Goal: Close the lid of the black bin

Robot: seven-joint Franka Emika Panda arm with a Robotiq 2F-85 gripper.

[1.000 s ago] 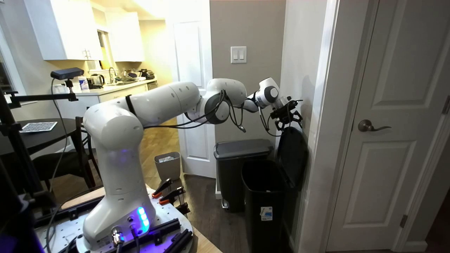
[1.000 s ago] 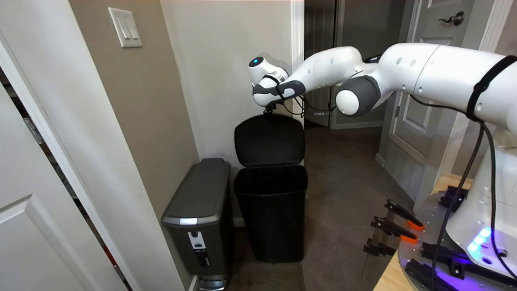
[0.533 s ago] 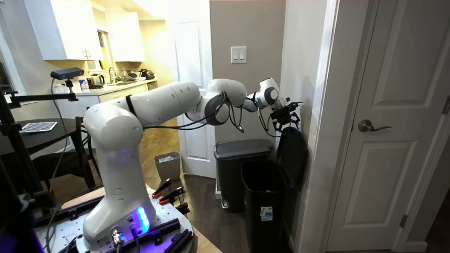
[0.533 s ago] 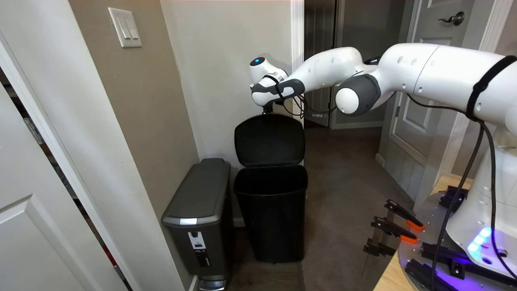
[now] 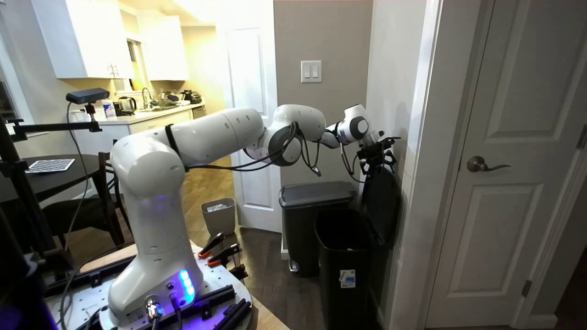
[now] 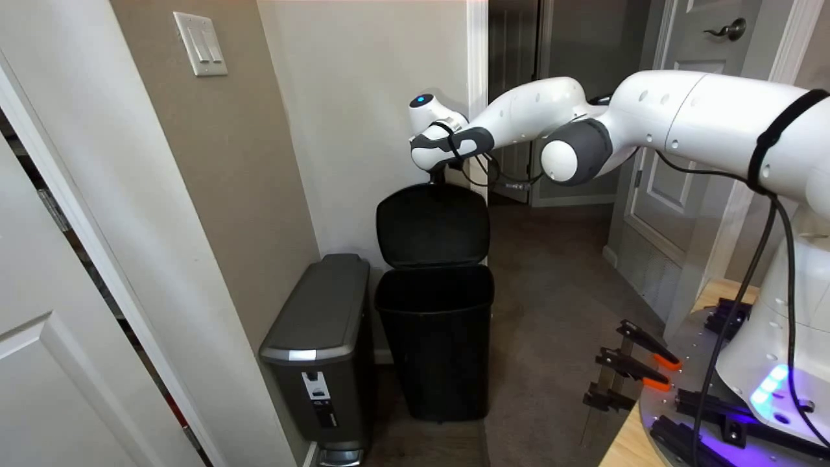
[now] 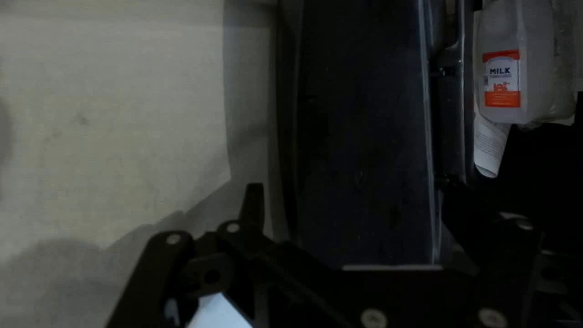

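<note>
Lid: raised, well apart from the front edge of the bin.
Black bin: gaping, unclosed.
Gripper: your jaws stand wide at the lid's top; you have the closing swing left.

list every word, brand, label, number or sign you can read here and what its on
"MILK": orange-and-white label on the milk jug inside the black bin; its smaller print can't be read.
Sticker on the black bin: too small to read.
White label and black label on the grey pedal bin: too small.
Paper by the milk jug: print too blurred.
</note>
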